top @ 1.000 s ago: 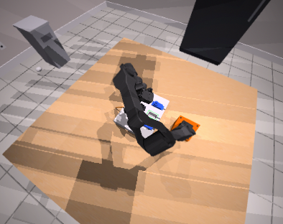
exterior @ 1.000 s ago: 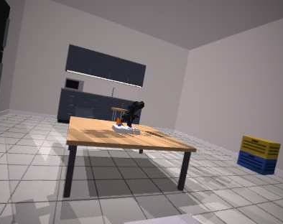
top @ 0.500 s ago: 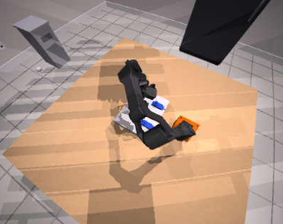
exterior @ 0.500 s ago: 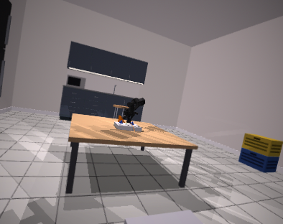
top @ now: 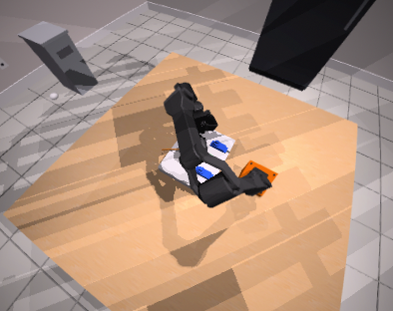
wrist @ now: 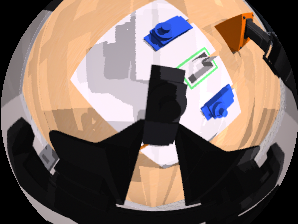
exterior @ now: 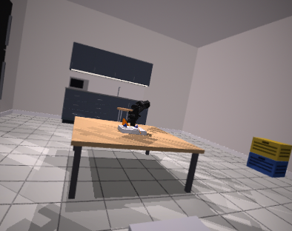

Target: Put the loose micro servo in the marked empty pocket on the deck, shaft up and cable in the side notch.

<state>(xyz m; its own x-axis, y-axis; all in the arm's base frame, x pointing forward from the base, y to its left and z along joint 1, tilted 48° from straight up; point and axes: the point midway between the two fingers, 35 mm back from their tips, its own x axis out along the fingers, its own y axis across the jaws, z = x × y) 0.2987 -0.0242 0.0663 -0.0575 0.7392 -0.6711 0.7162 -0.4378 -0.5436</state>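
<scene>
From above, we see a grey slanted box (top: 59, 55) on the tiled floor at far left, w/ a small white ball (top: 54, 95) just beside it. On the wooden table (top: 114, 239) the black arm (top: 194, 145) reaches across a white deck (top: 171, 166), hiding much of it. Two blue servos (top: 219, 146) sit seated in the deck, one on either side of the arm. An orange base (top: 250, 169) sits at the deck's right, touching the arm's lower end. A big black cabinet (top: 308, 35) looms at upper right.

In the room view, the table stands mid-floor w/ the arm bent low over the deck, dark kitchen units (exterior: 103, 105) along the back wall, and a yellow-over-blue crate (exterior: 270, 155) on the floor at far right.

In the wrist view, the gripper (wrist: 162, 106) hangs over the deck's white surface. We see its fingers partly closed, clamped on a dark block, the loose servo (wrist: 166, 92), which is held up off the deck. Just right of it lies the green-outlined pocket (wrist: 200, 68), not yet filled. The held servo is near the pocket but not over it; its shaft and cable are too dark to make out. Blue servos flank the pocket above-left and below-right.
</scene>
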